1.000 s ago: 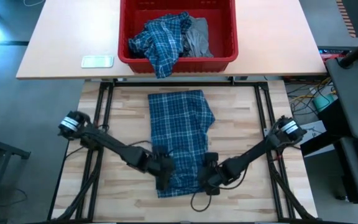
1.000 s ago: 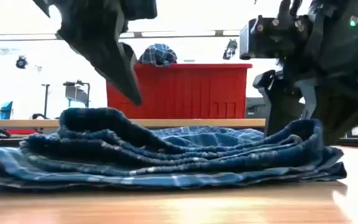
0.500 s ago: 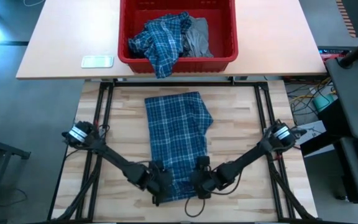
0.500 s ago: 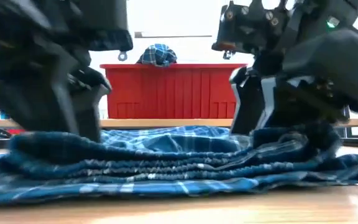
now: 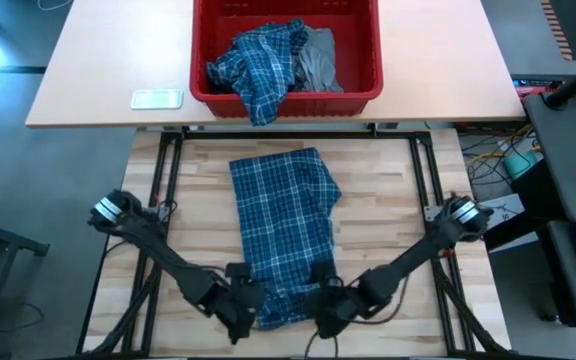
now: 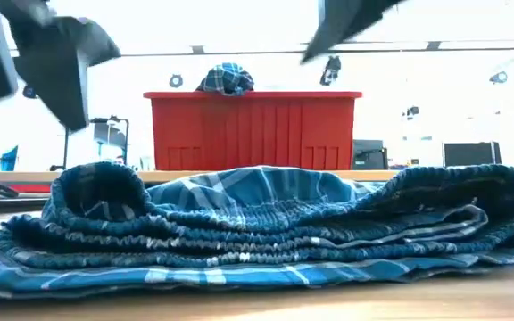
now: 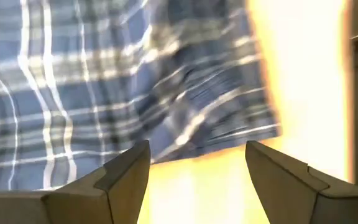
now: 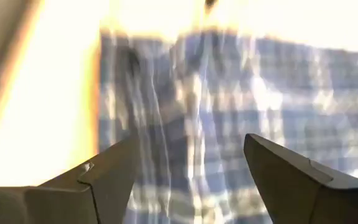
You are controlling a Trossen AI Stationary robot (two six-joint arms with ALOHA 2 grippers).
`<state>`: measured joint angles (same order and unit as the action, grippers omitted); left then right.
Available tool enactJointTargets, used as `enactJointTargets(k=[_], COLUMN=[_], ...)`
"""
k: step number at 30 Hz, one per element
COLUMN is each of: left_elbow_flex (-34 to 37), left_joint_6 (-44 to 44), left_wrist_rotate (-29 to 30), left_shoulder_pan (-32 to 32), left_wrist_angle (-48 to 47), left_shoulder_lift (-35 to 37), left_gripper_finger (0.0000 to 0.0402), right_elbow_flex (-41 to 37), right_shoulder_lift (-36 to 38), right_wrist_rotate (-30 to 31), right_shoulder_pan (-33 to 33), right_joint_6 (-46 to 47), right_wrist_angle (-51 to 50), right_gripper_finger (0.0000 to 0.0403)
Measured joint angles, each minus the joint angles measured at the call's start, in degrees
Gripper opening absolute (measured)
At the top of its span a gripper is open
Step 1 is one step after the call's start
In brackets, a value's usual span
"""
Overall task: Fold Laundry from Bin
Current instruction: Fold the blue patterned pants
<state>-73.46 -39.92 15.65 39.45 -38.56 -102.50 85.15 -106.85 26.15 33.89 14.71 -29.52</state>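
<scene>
High view, looking straight down: a blue plaid garment point(image 5: 283, 235) lies stretched lengthwise on the wooden surface point(image 5: 388, 210), its near end bunched into ridges. The left gripper point(image 5: 236, 312) and right gripper point(image 5: 325, 312) sit at the two near corners of that end, just off the fabric. Both wrist views show their fingers spread wide with nothing between them, so both are released. Beyond the surface, on a second table point(image 5: 98, 70), the red bin point(image 5: 286, 50) holds more laundry: another plaid piece point(image 5: 258, 65) draped over its front rim and a grey one point(image 5: 318, 58) beside it.

Likely risks: the low view shows the near hem rolled and rippled, so any fold made now could trap those wrinkles. A gripper closing there might pinch several layers or miss the cloth entirely. The draped plaid piece could slide out of the bin.
</scene>
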Motion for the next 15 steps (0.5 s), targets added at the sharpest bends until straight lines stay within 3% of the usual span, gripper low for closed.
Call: enactJointTargets(k=[7, 15], left_elbow_flex=[0.4, 7.4], left_joint_6=[-5.5, -17.4], left_wrist_rotate=[0.9, 3.2], left_shoulder_pan=[6.3, 10.1], left_wrist_angle=[0.6, 14.2], left_shoulder_lift=[0.3, -2.1], left_gripper_finger=[0.0247, 0.0247], right_elbow_flex=[3.4, 8.4], right_shoulder_lift=[-6.9, -17.9], right_wrist_rotate=[0.6, -2.6], right_shoulder_pan=[-0.5, -0.5], right_joint_6=[-2.7, -3.2], right_wrist_angle=[13.2, 12.0], right_gripper_finger=[0.0264, 0.0261])
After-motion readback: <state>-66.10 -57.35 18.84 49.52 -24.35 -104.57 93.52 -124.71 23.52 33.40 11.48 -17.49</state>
